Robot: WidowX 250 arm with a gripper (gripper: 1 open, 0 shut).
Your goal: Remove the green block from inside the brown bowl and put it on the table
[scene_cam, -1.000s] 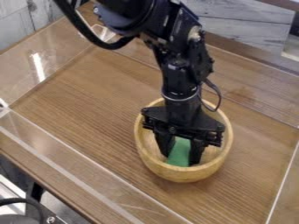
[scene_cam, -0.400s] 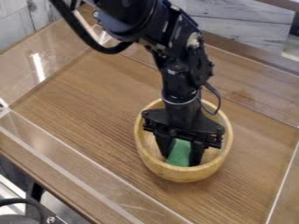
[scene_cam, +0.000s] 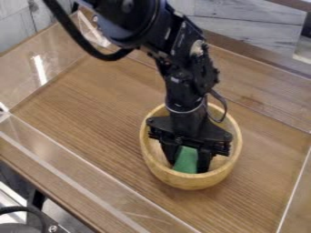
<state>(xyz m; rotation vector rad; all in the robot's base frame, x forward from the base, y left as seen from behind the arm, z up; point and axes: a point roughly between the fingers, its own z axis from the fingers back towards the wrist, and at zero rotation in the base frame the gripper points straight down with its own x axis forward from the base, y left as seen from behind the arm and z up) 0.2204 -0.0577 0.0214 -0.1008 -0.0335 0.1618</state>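
The brown bowl point(scene_cam: 158, 160) sits on the table point(scene_cam: 85, 109), right of centre and toward the front. The green block point(scene_cam: 187, 162) lies inside it, its near end showing between my fingers. My gripper point(scene_cam: 191, 155) points straight down into the bowl. Its two dark fingers point(scene_cam: 163, 149) stand either side of the block, spread about as wide as the block looks. I see no clear gap on either side, so I cannot tell whether the gripper is open or closed on the block. The far end of the block is hidden behind the gripper body.
Clear acrylic walls point(scene_cam: 73, 164) edge the tabletop at the front and left. My black arm point(scene_cam: 158, 41) reaches in from the upper left above the bowl. Bare wood lies to the left of the bowl and behind it.
The upper arm links have leaned slightly to the left. The gripper has stayed in the bowl at the same opening, and the block has not moved.
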